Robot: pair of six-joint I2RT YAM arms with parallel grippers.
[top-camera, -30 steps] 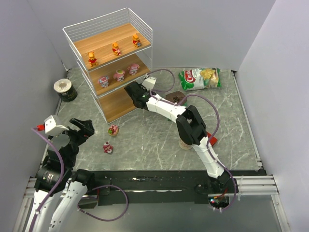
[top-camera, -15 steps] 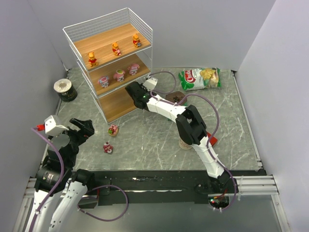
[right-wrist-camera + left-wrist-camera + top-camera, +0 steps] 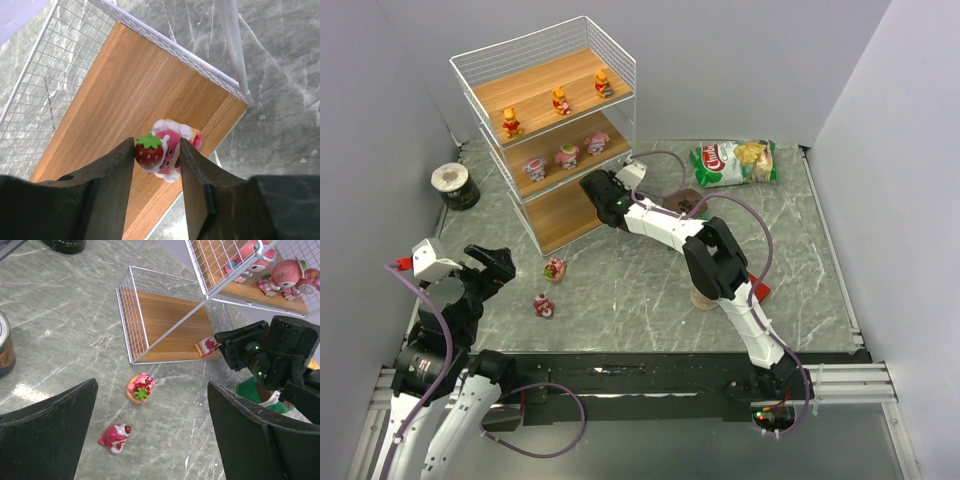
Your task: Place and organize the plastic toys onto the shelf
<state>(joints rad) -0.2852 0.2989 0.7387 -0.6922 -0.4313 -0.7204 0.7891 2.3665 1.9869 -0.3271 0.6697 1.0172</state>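
Reaching to the front edge of the bottom tier of the shelf, the right tool is opening its fingers around a pink strawberry figurine; whether it touches the wood cannot be told. The left tool hangs spread wide and empty near the left side of the bench, where a leaf-topped pink toy and a red-and-pink toy lie apart before the shelf. Three orange-yellow figurines line the top tier and three pink figurines the middle tier.
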